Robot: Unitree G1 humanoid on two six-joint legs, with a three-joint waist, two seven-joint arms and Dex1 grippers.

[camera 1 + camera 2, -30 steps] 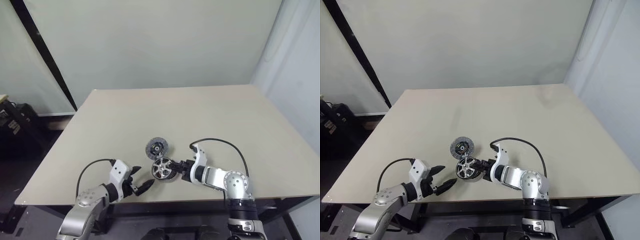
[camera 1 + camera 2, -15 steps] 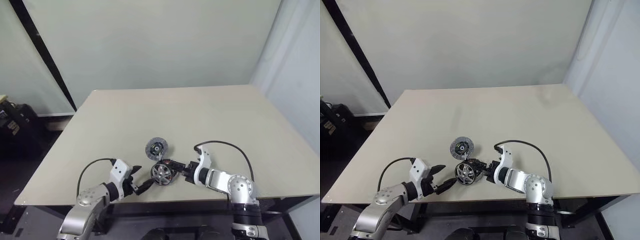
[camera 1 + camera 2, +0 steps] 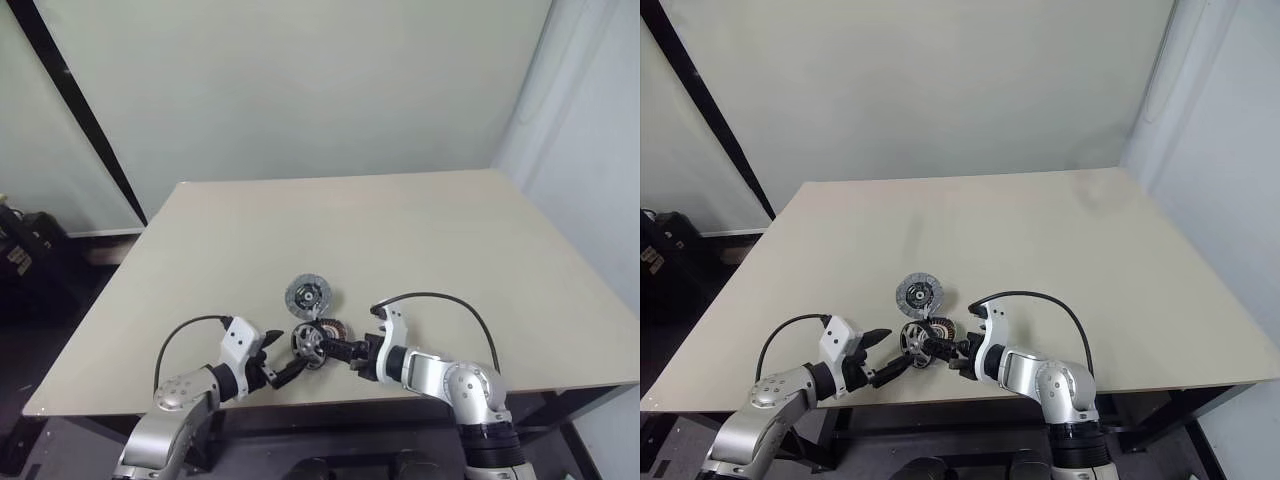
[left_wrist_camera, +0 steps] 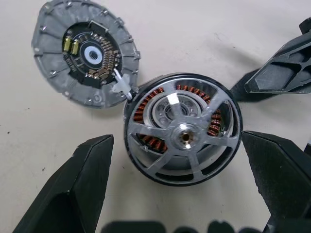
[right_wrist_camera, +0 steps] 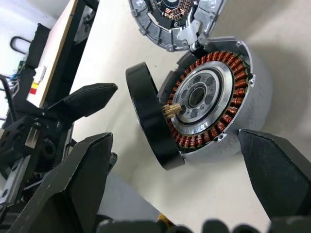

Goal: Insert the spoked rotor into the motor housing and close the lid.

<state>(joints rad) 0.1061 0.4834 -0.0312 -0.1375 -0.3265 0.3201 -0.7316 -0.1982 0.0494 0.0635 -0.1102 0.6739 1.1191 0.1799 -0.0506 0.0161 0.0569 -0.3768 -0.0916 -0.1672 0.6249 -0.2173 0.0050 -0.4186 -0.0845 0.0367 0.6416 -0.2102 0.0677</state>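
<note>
The spoked rotor (image 4: 184, 138) leans tilted on the motor housing (image 5: 214, 99), its hub shaft at the housing's pale centre and its dark rim (image 5: 150, 121) lifted off on one side. Copper windings show behind the spokes. The lid (image 3: 308, 296) lies flat on the table just behind, touching the housing's edge. My right gripper (image 3: 346, 352) is open close to the right of the housing, with nothing in it. My left gripper (image 3: 282, 356) is open just left of the rotor, a finger (image 4: 82, 184) on either side and apart from it.
The parts sit near the front edge of a wide tan table (image 3: 420, 250). Each arm's black cable (image 3: 440, 297) loops over the tabletop. Dark equipment (image 3: 25, 245) stands on the floor at the far left.
My right gripper has opened, let go of the rotor and moved slightly toward the table's front edge. The rotor now leans tilted on the housing, with the windings showing. The left gripper has kept still. The camera has shifted.
</note>
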